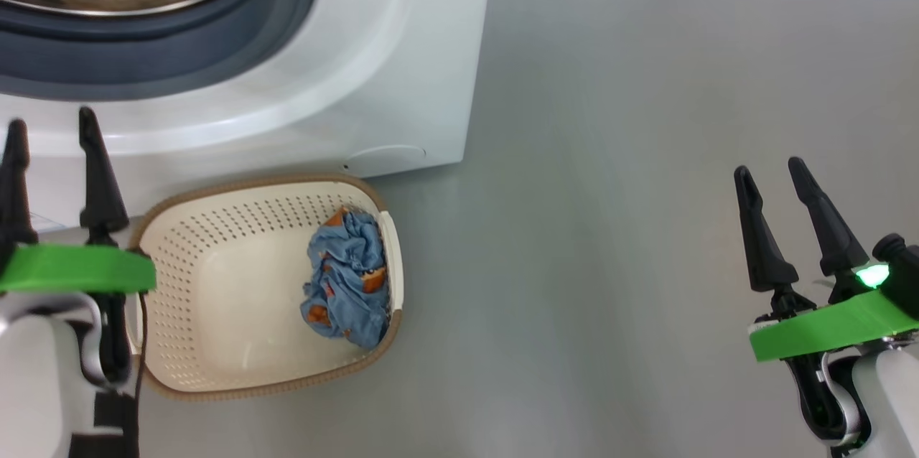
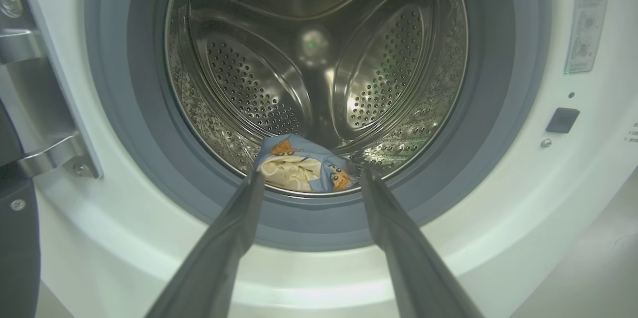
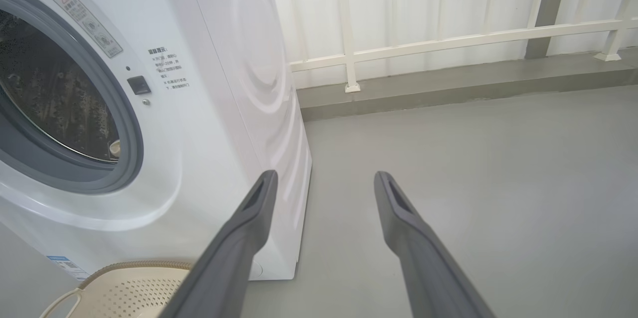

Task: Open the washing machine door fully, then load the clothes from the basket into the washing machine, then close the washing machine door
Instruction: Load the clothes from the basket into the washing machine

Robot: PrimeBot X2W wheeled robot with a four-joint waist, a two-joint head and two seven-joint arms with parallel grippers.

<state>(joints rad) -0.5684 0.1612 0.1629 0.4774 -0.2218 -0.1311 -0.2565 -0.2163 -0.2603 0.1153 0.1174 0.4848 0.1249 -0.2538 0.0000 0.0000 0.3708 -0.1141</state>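
Note:
The white washing machine (image 1: 402, 49) stands with its drum mouth uncovered. A steel hinge (image 2: 40, 108) and a dark edge of the washing machine door (image 2: 17, 248) show at the left of the left wrist view. Some blue and cream clothes (image 2: 299, 166) lie at the drum's front lip. A blue and orange bundle of clothes (image 1: 348, 278) lies at the right end of the cream basket (image 1: 215, 257) on the floor before the machine. My left gripper (image 1: 50, 120) is open and empty, left of the basket, pointing at the drum. My right gripper (image 1: 770, 169) hangs open and empty over the floor, far to the right.
Grey floor (image 1: 610, 228) stretches to the right of the machine. In the right wrist view, a white railing (image 3: 448, 41) and a low kerb close off the far side. The basket's rim (image 3: 129, 288) peeks in at that view's lower left.

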